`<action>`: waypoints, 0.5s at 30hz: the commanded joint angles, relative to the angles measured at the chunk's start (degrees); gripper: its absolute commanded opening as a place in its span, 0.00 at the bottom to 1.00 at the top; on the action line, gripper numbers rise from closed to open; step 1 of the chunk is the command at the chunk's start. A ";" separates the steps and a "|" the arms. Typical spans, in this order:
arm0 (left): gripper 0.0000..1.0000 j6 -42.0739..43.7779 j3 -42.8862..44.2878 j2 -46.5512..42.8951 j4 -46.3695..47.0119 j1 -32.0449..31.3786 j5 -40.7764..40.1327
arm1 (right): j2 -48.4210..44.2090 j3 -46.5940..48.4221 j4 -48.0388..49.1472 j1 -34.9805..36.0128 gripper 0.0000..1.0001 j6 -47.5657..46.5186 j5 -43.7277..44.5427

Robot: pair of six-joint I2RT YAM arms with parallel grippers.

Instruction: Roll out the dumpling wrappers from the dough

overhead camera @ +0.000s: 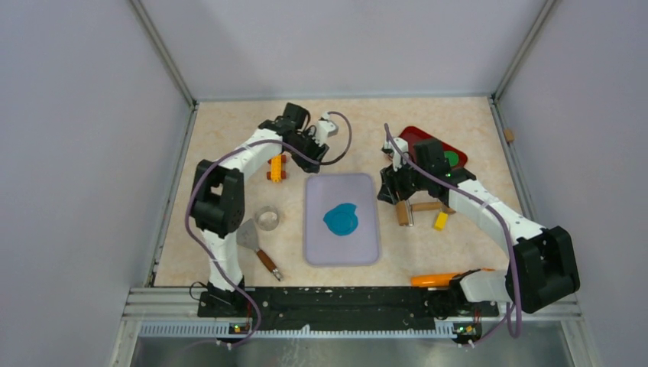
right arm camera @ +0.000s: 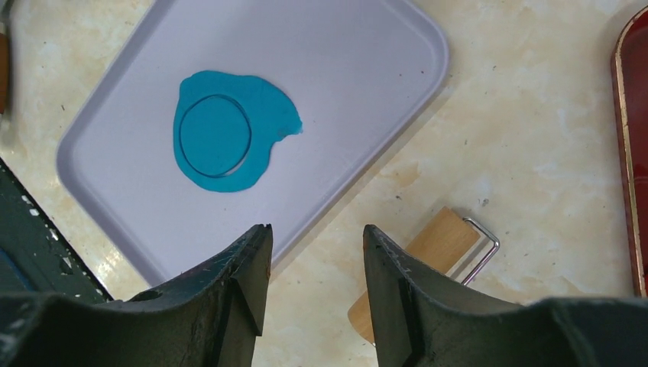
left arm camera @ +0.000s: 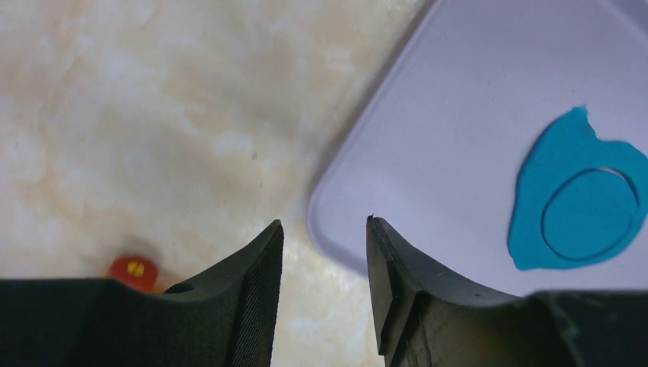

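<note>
Dough (overhead camera: 341,219): flat blue patch, centre of lavender mat (overhead camera: 321,248), mid tabletop | round wrapper (right arm camera: 215,135) outlined in it | left jaws: apart, empty, above a mat corner | right jaws: apart, empty, beside wooden roller (right arm camera: 435,245)

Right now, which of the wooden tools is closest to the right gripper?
The roller, lying just right of the lavender mat, close beside the right gripper. The scraper lies on the mat's other side.

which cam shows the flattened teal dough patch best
Right wrist: the flattened teal-blue putty patch shows whole, with a round disc cut into it. Left wrist clips it at the frame edge; the top view shows it small.
</note>
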 commanded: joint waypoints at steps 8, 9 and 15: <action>0.48 9.48 17.13 18.44 -6.19 -4.83 -2.57 | -3.06 -0.62 1.25 0.12 0.49 3.36 -2.36; 0.47 9.51 17.87 19.26 -6.59 -5.03 -2.97 | -3.16 -0.72 1.45 0.11 0.49 3.50 -2.32; 0.20 9.97 19.35 21.17 -7.79 -5.39 -4.91 | -3.20 -1.75 2.74 0.11 0.49 4.28 -2.44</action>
